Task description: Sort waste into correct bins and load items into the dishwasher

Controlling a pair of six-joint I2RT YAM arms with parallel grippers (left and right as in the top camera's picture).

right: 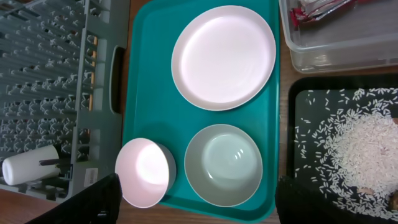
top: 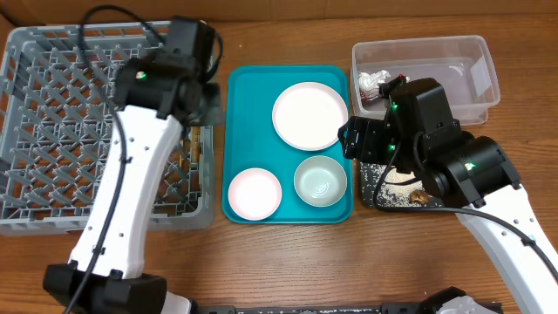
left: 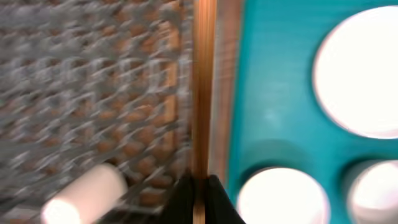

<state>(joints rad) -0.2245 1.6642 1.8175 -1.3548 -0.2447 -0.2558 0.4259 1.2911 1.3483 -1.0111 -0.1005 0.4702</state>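
Though blurred in the wrist view, left gripper (left: 199, 200): clamped on the chopsticks (left: 203, 93), black fingers pressed together around the wood at the frame's bottom edge.
Chopsticks: thin, light brown wood, seen as one straight band running up the frame; one stick or a pair, cannot tell through the blur; held over the rack's right edge.
Right gripper (right: 202, 199): spread wide, nothing between the fingers; hovering over the right edge of the teal tray, beside the black tray.
Rack (top: 52, 113): large, square, grey plastic, lattice floor and raised walls; at the table's left; a white cylinder (right: 28, 165) lying on the lattice.
Teal tray (top: 253, 131): just beside the rack, between it and the two bins.
Plate (top: 310, 115): round, white, bare; flat in the teal tray's far right part.
Pink bowl (top: 255, 193): pale pink, upright, empty; near-left corner of the teal tray.
Green bowl (top: 320, 181): whitish with a pale green tint, upright, empty; just beside the pink bowl, near the plate.
Clear tub (top: 475, 61): see-through, rectangular, far right of the table; holding a crumpled white tissue (top: 370, 84) and a red foil wrapper (right: 314, 12).
Black tray (right: 298, 124): shallow, just nearer than the tub; white rice (right: 364, 149) heaped and scattered over it, with a small brown scrap (top: 422, 198) at the heap's near edge.
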